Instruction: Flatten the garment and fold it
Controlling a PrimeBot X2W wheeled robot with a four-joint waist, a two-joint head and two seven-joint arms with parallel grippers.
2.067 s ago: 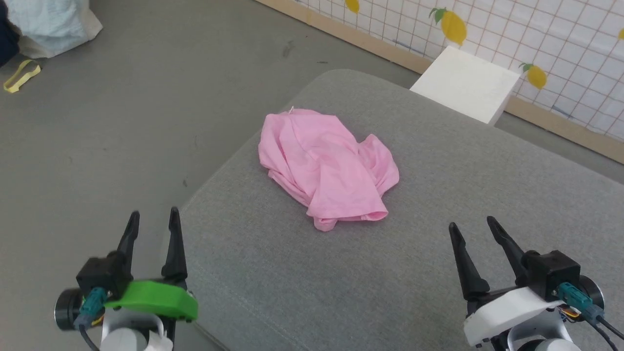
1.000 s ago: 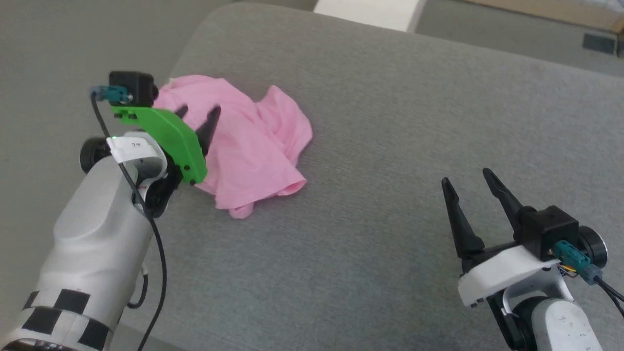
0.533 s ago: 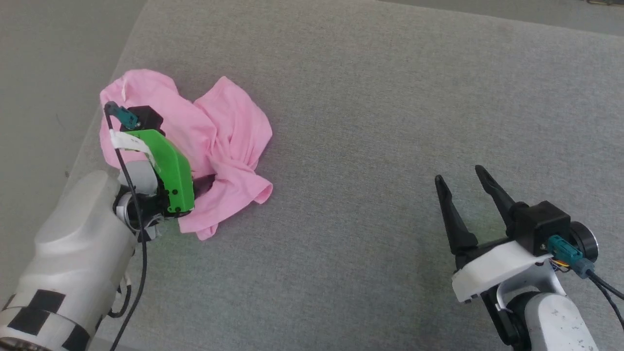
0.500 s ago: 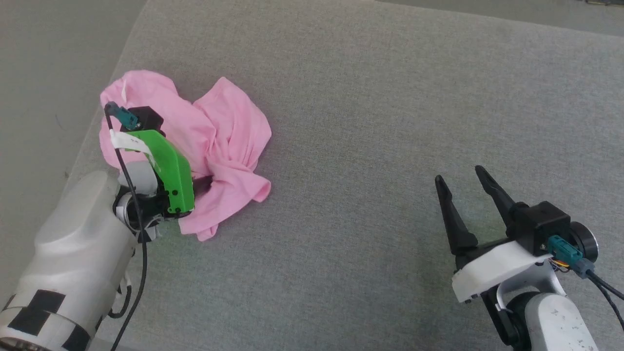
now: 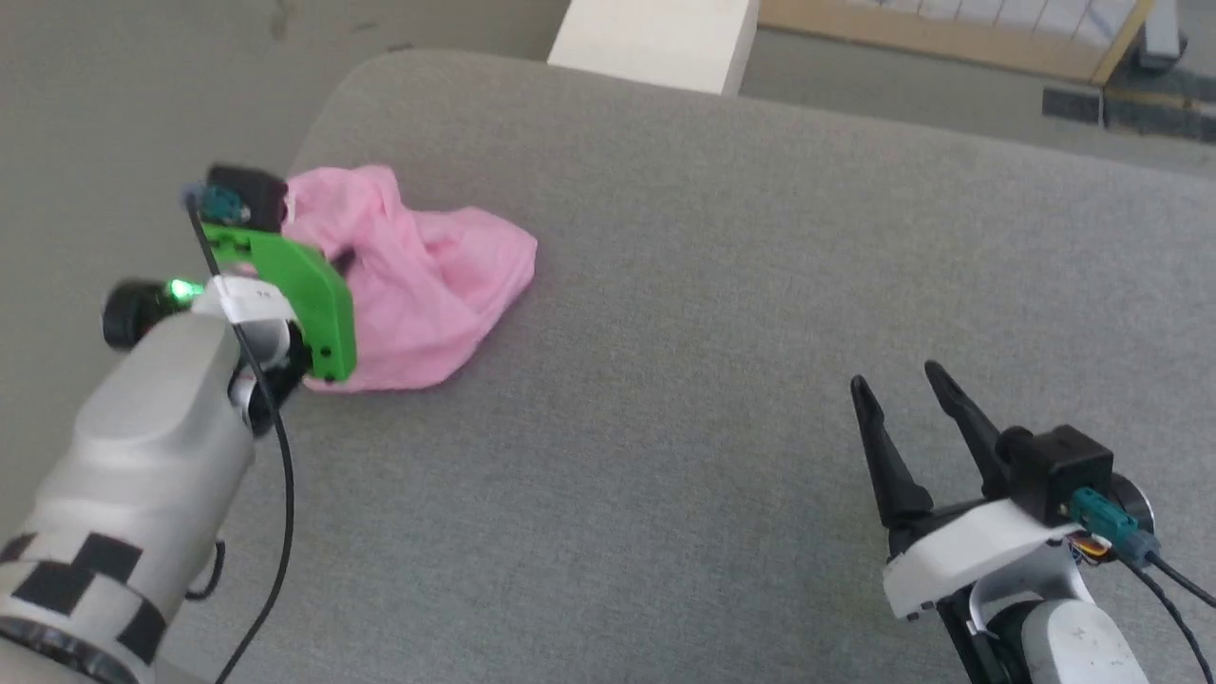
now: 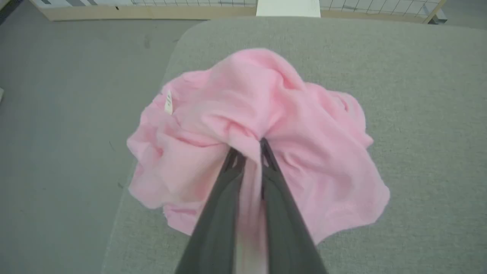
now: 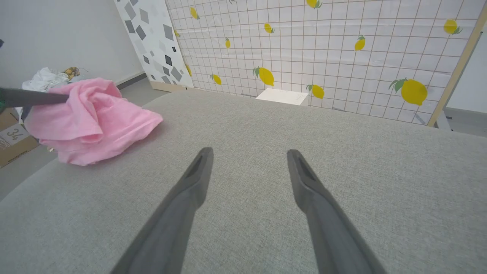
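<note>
The light pink garment [image 5: 423, 285] is bunched near the left corner of the grey cushion [image 5: 722, 313]. My left gripper [image 6: 249, 148] is shut on a fold of it, and the cloth [image 6: 312, 152] rises in a peak around the fingertips, partly off the surface. A small white label [image 6: 168, 102] shows on its far left side. From the right wrist the garment [image 7: 91, 118] hangs from the left fingers [image 7: 34, 97]. My right gripper [image 5: 893, 389] stands open over bare cushion at the lower right, far from the cloth, nothing between its fingers [image 7: 194, 179].
The cushion's left edge [image 6: 125, 190] drops to the grey floor [image 5: 114, 114] just beside the garment. A white block [image 5: 655, 38] stands past the far edge. A lemon-patterned grid panel [image 7: 342, 45] is behind, with a cardboard box [image 7: 13, 139] and piled cloth at left.
My left arm came from the lower left onto the garment, shut on a fold and has lifted it, bunching the cloth upward. The head camera tilted down and back up. My right gripper shifted sideways and slightly down.
</note>
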